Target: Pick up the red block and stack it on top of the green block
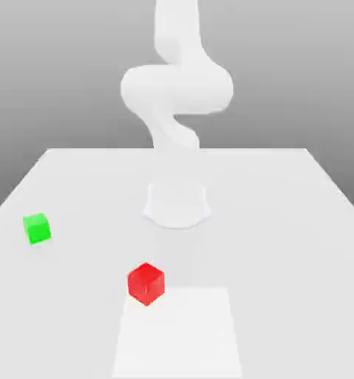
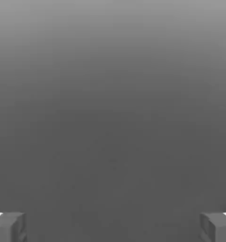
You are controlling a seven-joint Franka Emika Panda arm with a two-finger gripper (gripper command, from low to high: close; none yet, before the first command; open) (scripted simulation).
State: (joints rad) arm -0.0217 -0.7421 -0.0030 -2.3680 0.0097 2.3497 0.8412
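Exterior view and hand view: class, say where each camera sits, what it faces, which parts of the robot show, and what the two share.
Exterior view: off the arm, raised, facing the white table with the arm behind a green block and a red block.
Hand view: on the hand, facing a plain grey surface; two fingers stand wide apart with nothing between.
Shared: no block or other object appears in both views.

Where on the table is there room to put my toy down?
Almost everywhere. The table is bare on the exterior view's right, past the arm's base, and behind it. There is also a gap between the green block and the red block. Nowhere is crowded.
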